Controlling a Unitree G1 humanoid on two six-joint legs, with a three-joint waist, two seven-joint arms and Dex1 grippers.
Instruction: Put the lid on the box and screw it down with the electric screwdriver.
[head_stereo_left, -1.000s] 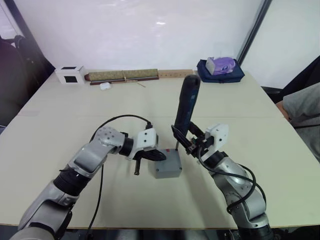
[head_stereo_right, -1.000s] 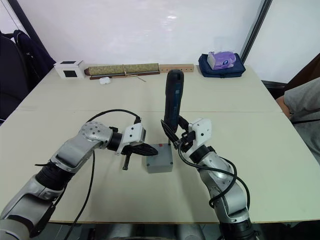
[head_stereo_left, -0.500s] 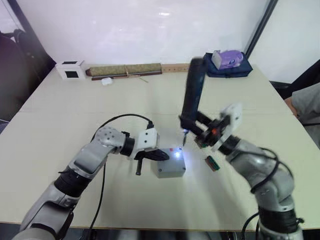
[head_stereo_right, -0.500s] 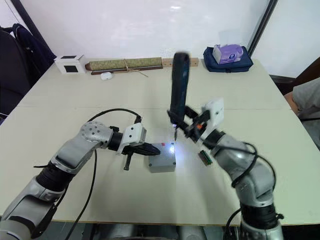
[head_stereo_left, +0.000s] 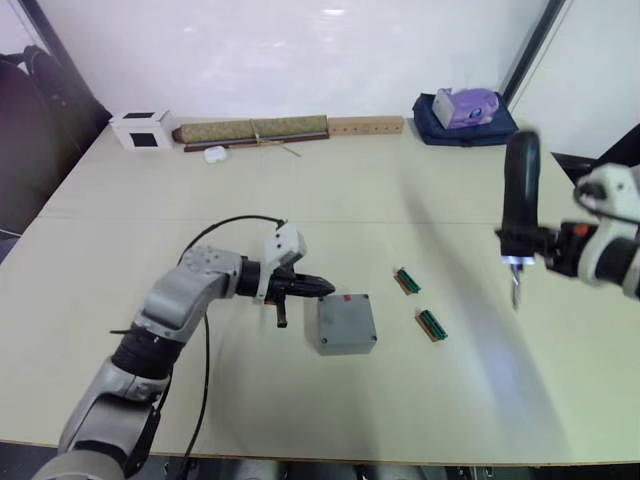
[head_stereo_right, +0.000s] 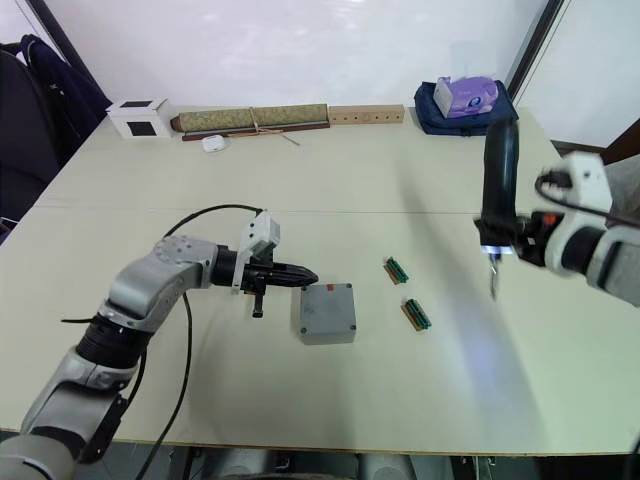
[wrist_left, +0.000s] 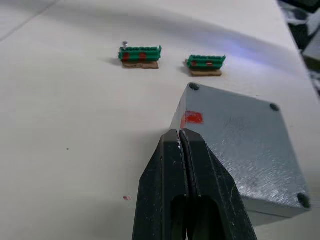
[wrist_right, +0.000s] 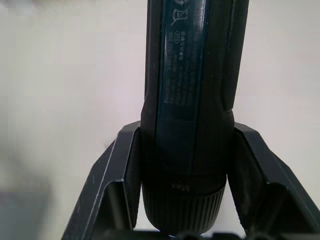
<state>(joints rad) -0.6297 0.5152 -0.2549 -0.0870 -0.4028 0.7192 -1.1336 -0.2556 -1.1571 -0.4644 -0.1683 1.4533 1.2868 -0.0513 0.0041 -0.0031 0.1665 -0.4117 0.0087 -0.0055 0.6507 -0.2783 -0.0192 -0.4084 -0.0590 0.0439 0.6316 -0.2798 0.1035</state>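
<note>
1 box (head_stereo_right: 327, 312) w/ 1 lid (wrist_left: 240, 142) on it mid-surface (head_stereo_right: 250, 390), 2 green strips (head_stereo_right: 397, 270) just beside, 1 electric screwdriver (head_stereo_right: 498, 185) upright, bit down, grasped by right tool (wrist_right: 192, 220) far right; left tool (wrist_left: 181, 145) clenched, empty, tips at lid's red-marked corner.

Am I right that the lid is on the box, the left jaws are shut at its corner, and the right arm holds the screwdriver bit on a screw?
Not quite. In the left eye view the right gripper holds the screwdriver upright, far off to the right of the box, its bit above bare table. The rest holds: the lid is on and the left gripper is shut at its corner.
</note>
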